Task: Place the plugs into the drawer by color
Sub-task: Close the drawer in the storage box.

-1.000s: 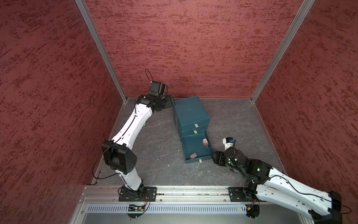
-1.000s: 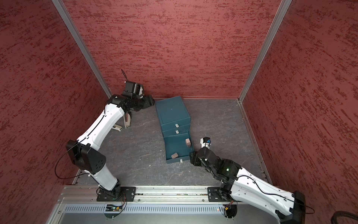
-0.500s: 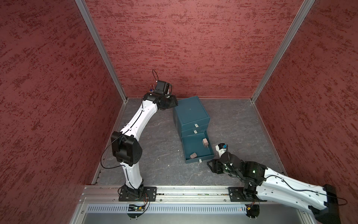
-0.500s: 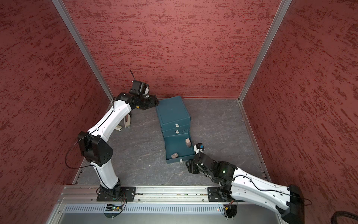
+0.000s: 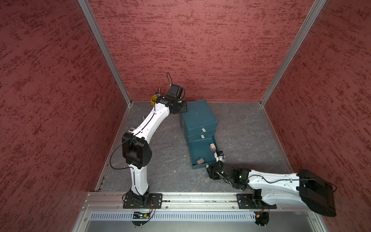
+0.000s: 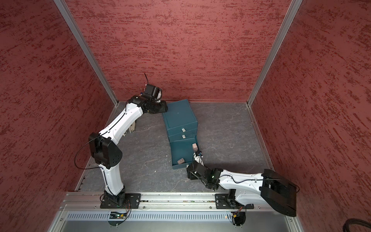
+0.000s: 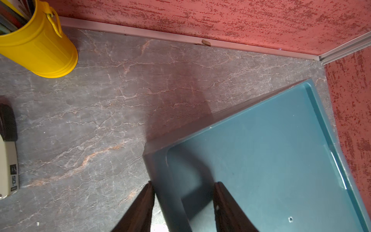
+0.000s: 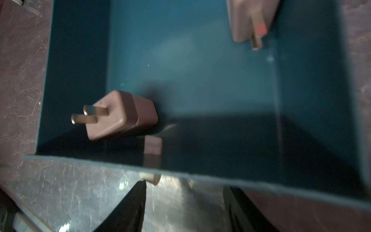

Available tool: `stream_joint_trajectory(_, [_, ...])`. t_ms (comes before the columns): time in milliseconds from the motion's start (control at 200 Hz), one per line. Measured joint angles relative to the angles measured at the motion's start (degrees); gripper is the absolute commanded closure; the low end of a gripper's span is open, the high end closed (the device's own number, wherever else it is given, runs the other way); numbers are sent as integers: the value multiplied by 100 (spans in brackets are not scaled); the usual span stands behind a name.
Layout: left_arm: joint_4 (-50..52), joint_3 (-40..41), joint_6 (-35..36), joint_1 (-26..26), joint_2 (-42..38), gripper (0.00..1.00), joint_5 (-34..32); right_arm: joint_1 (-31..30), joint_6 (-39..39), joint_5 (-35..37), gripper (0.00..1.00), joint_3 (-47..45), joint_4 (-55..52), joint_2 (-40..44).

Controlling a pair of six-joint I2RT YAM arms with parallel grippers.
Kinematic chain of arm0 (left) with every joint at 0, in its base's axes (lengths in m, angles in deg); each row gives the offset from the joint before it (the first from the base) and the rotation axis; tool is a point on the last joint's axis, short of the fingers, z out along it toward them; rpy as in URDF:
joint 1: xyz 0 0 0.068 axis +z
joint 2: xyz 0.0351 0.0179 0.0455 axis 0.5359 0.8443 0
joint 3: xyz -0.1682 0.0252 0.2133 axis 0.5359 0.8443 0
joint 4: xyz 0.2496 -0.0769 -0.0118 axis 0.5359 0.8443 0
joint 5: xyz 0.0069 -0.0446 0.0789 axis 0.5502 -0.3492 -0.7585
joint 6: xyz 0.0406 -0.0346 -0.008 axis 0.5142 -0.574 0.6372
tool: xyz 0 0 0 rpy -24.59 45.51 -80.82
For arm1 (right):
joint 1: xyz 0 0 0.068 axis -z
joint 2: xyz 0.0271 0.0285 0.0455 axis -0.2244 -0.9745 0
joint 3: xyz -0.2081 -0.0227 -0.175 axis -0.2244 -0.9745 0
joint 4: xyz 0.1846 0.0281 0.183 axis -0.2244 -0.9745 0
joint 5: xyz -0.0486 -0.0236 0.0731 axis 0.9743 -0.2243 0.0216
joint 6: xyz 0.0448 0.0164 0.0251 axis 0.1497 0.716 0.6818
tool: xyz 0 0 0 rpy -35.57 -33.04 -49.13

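Observation:
The teal drawer cabinet stands at the back middle, its bottom drawer pulled out. Two pinkish-tan plugs lie inside it: one near the front wall, prongs sideways, and one at the far right side. My right gripper is low on the floor just in front of the drawer's front wall, open and empty, one fingertip beside the white handle tab. My left gripper is open, straddling the cabinet top's back left corner edge.
A yellow cup with pens stands in the back left corner. A stapler lies on the grey floor by the left arm. Red walls close in three sides. The upper two drawers are shut.
The left arm swung right to the cabinet's back corner and its jaws narrowed. The right arm drew back from beside the drawer and sank low in front of its front wall.

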Motion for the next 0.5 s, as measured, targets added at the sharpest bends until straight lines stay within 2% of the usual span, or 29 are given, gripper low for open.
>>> stream_joint_trajectory(276, [-13,-693,584,-59,492,52,-15,164,-1091,479,36,485,1624,-1408])
stream_joint_trajectory(496, [-109,-691,922,-199,553,56,-140,590,-2092,715,36,1123,2876,-2605])
